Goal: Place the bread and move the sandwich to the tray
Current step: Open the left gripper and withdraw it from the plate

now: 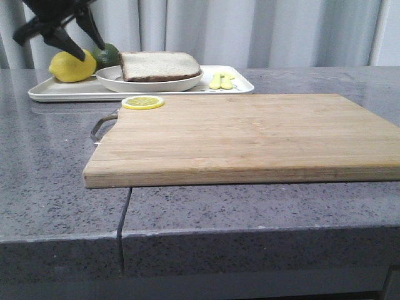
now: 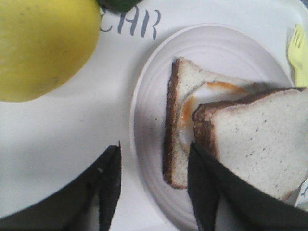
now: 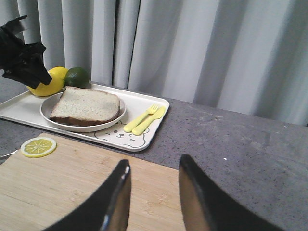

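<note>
Front view shows the tray (image 1: 62, 94) lying at the far left of the grey counter (image 1: 50, 187), and on it the sandwich (image 1: 159, 65) sits in its shallow white plate (image 1: 112, 78), a thick slice of bread (image 1: 156, 62) on top. Just left of the plate are a lemon (image 1: 72, 67) and a green lime (image 1: 109, 53) behind it, and to the right of the plate lies some pale yellow cutlery (image 1: 222, 80). The left gripper (image 1: 59, 31) hangs above the lemon at the tray's left end, its black fingers spread apart and holding nothing. From its own wrist camera the fingers (image 2: 108, 183) straddle the near rim of the plate (image 2: 149, 144), and the top bread (image 2: 260, 139) sits askew over the lower slice (image 2: 180, 96), with egg white and an orange smear showing between them (the yolk itself is hidden). A big wooden cutting board (image 1: 250, 137) fills the middle of the counter, nearer than the tray, with a lemon slice (image 1: 142, 102) on its far left corner. The right gripper (image 3: 151, 192) hovers over the board's right part, jaws apart and empty, well away from the tray (image 3: 144, 139) with its little bear drawing (image 3: 120, 137).
</note>
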